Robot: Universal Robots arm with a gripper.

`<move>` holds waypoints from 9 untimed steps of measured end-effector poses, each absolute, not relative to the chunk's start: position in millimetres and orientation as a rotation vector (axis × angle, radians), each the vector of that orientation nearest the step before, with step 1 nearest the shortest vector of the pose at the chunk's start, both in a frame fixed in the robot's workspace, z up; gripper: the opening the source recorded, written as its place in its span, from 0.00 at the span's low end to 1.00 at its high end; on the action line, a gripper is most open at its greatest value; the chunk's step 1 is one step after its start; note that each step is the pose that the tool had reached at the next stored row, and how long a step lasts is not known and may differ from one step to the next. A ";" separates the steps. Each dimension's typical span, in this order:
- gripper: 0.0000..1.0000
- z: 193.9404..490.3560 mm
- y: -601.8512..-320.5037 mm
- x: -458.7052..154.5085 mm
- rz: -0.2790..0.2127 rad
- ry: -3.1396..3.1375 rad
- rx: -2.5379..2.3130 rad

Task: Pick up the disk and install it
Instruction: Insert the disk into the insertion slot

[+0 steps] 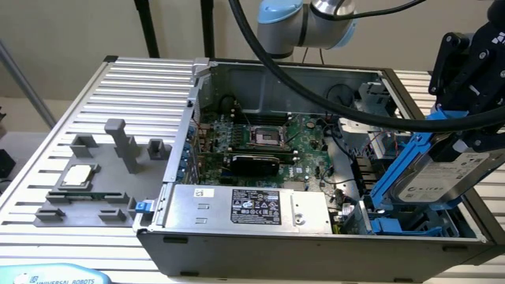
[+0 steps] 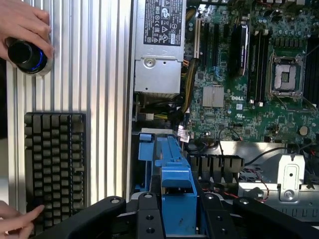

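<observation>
The black gripper (image 1: pixel 467 111) is clenched on the flat silver-grey metal disk (image 1: pixel 442 177), which has a white label and a bright blue plastic frame. The disk hangs tilted, with its lower end at the blue plastic drive cage (image 1: pixel 398 226). I cannot tell if they touch. The cage sits in the open grey metal computer case (image 1: pixel 316 251), near the green motherboard (image 1: pixel 268 142).

The arm (image 1: pixel 311 21) angled down toward the exterior view's right, its gripper (image 1: pixel 471 118) pointing straight down, clamped on the disk (image 1: pixel 446 174).
</observation>
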State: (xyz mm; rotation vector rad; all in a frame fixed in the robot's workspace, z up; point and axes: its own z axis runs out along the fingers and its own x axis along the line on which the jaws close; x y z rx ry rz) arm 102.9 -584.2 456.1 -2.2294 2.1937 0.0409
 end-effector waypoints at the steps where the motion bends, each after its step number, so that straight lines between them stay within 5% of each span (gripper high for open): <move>1: 0.33 456.1 -584.2 102.9 0.041 2.194 -2.229; 9: 0.33 456.0 -584.2 102.9 0.041 2.194 -2.230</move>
